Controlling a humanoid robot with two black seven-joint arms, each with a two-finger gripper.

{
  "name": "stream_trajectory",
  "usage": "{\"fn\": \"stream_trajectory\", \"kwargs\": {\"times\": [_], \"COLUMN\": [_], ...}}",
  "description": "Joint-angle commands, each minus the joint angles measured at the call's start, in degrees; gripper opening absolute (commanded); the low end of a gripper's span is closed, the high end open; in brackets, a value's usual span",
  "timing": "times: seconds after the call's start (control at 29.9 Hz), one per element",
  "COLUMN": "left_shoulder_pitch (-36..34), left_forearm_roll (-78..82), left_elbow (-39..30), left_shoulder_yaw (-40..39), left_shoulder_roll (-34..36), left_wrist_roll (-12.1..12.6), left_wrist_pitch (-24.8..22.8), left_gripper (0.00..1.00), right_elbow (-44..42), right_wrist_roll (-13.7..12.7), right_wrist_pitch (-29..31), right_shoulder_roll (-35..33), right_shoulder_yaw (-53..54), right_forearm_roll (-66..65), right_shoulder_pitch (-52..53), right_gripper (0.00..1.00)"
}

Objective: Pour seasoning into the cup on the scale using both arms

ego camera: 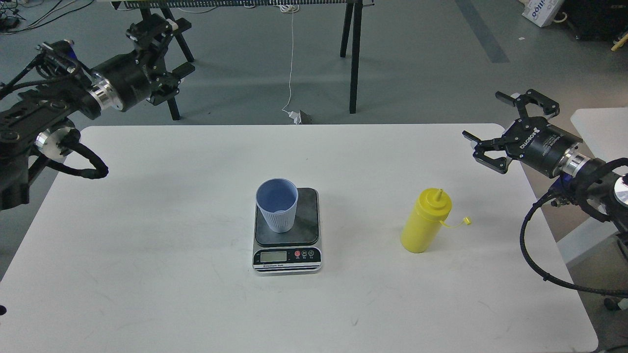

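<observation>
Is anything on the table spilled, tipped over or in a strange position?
Nothing stands out. The light blue tapered plastic cup stands upright on the small rectangular digital scale, toward its left side. The yellow plastic squeeze bottle stands upright to the right, its tethered cap off the nozzle. No spill is visible.

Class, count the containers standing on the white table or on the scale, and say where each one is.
2. The light blue cup stands on the scale at the table's middle; the yellow squeeze bottle stands upright on the table to its right. Nothing seems hidden.
</observation>
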Motion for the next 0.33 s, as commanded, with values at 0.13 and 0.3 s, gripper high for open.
{"fn": "stream_trajectory", "kwargs": {"times": [0.13, 0.3], "left_shoulder_pitch": [2.1, 2.1], "left_forearm_roll": [-2.6, -2.6], "left_elbow": [5.4, 5.5], "left_shoulder_yaw": [-5.0, -5.0], "left_shoulder_roll": [-2.4, -2.7], "left_wrist_roll": [0.0, 0.0], "left_wrist_pitch": [0.0, 0.0], "left_gripper": [0.99, 0.99], "right_elbow": [-0.6, -1.4], "right_wrist_roll": [0.0, 0.0], "right_wrist_pitch": [0.0, 0.0], "right_shoulder_roll": [0.0, 0.4], "right_shoulder_yaw": [0.1, 0.1], "right_forearm_roll": [0.0, 0.0], "right_shoulder_pitch": [0.2, 0.8], "right_gripper": [0.97, 0.97]}}
